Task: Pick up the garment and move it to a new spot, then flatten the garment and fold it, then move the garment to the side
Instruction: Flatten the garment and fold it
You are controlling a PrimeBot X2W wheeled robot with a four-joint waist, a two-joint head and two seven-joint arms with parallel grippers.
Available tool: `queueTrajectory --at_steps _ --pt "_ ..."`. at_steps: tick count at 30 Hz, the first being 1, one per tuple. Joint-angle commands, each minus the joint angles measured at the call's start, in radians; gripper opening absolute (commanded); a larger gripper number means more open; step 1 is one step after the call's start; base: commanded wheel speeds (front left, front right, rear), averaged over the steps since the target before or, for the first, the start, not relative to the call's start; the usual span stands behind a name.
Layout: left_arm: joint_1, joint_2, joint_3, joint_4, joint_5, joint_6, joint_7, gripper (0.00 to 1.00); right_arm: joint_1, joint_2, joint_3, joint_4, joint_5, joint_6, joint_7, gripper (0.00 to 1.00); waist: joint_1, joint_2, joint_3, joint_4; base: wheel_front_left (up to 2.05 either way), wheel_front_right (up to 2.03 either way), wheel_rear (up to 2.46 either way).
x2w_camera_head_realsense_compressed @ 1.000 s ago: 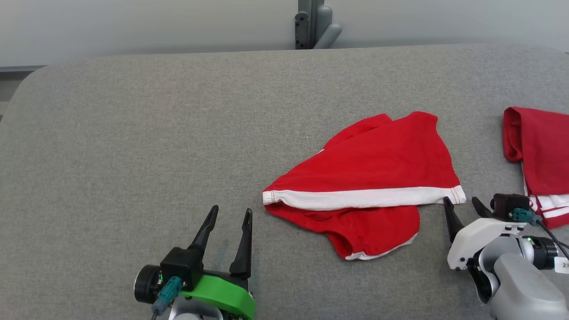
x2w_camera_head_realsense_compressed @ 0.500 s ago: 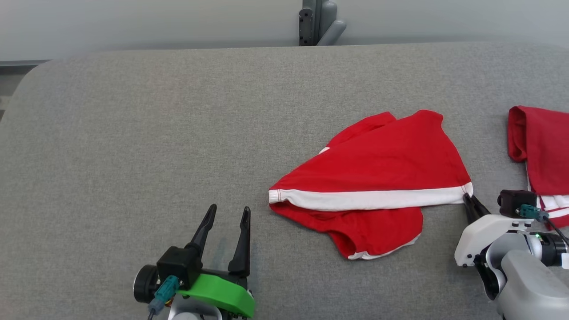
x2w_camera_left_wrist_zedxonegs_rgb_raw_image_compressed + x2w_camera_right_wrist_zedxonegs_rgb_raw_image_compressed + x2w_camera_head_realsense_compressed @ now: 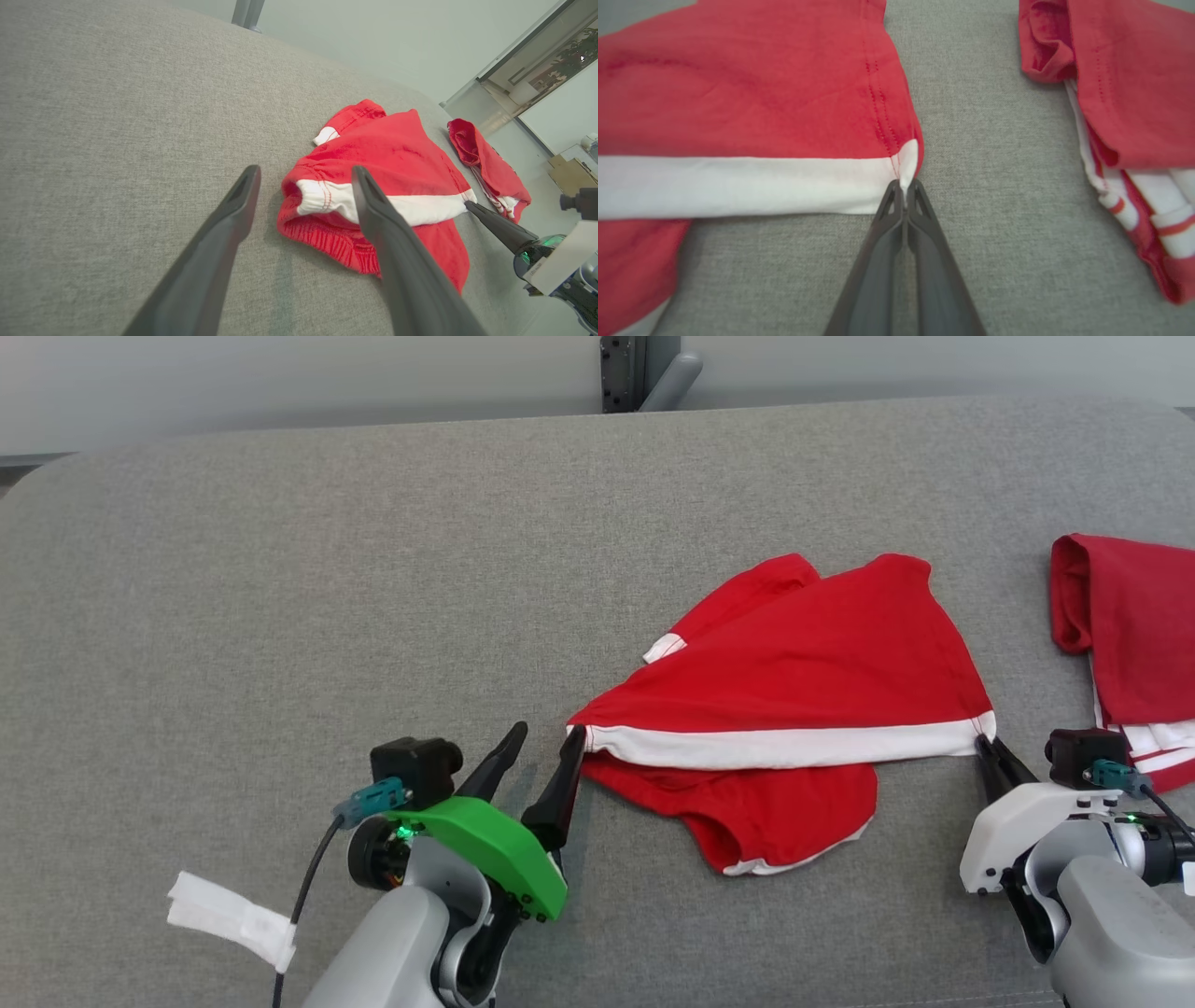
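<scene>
A red garment (image 3: 794, 672) with a white band (image 3: 775, 747) lies crumpled right of the table's middle; it also appears in the left wrist view as the garment (image 3: 392, 154) and in the right wrist view as the garment (image 3: 738, 84). My right gripper (image 3: 982, 743) is shut on the band's right corner (image 3: 906, 161), fingers pressed together. My left gripper (image 3: 546, 739) is open at the band's left end (image 3: 322, 198), one finger (image 3: 373, 205) over the cloth, the other over the bare table beside it.
A second red garment (image 3: 1125, 625) with white stripes lies folded at the right edge, close to my right gripper. The grey fabric table (image 3: 280, 616) stretches wide to the left. A white tag (image 3: 229, 919) hangs from my left arm's cable. A grey post (image 3: 635, 373) stands behind the table.
My left gripper has moved right and forward to the band's left end. My right gripper shut on the band's right corner. The camera shifted slightly.
</scene>
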Motion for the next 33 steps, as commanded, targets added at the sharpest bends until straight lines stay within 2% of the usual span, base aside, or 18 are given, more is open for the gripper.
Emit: queueTrajectory --at_steps 1,4,13,14,15,16,21,26,33 --pt "-0.044 0.003 -0.021 0.028 -0.021 0.001 0.027 1.00 -0.002 -0.009 0.006 0.002 0.003 -0.002 0.000 0.00 0.0000 0.0000 0.012 -0.002 0.00 0.00 0.00" --pt "-0.093 0.003 -0.070 0.077 -0.049 0.011 0.089 1.00 -0.019 -0.012 0.022 0.006 0.008 -0.002 0.000 0.00 0.0000 0.0000 0.022 -0.011 0.00 0.00 0.00" --pt "-0.135 0.003 -0.120 0.121 -0.096 0.031 0.121 1.00 -0.026 -0.021 0.038 0.004 0.016 -0.002 0.000 0.00 0.0000 0.0000 0.025 -0.016 0.00 0.00 0.00" --pt "-0.141 0.003 -0.125 0.122 -0.101 0.029 0.113 0.89 -0.026 -0.022 0.041 0.004 0.019 -0.002 0.000 0.00 0.0000 0.0000 0.024 -0.017 0.00 0.00 0.00" --pt "-0.145 0.003 -0.129 0.123 -0.110 0.028 0.107 0.25 -0.026 -0.022 0.044 0.004 0.020 -0.002 0.000 0.00 0.0000 0.0000 0.024 -0.018 0.00 0.00 0.00" --pt "-0.147 0.003 -0.133 0.122 -0.116 0.024 0.101 0.00 -0.026 -0.023 0.047 0.005 0.021 -0.002 0.000 0.00 0.0000 0.0000 0.023 -0.019 0.00 0.00 0.00" --pt "-0.159 0.003 -0.147 0.142 -0.123 0.027 0.100 0.00 -0.030 -0.038 0.054 0.001 0.029 -0.002 0.000 0.00 0.0000 0.0000 0.011 -0.026 0.00 0.00 0.00" --pt "-0.154 0.003 -0.135 0.117 -0.160 0.010 0.087 0.00 -0.034 -0.058 0.046 -0.041 0.061 -0.002 0.000 0.00 0.0000 0.0000 -0.018 -0.032 0.00 0.00 0.00" --pt "-0.197 0.015 -0.080 -0.013 -0.251 -0.023 0.111 0.00 -0.081 -0.117 0.064 -0.197 0.229 -0.002 0.039 0.00 0.0000 0.0000 -0.089 -0.051 0.00 0.00 0.00"
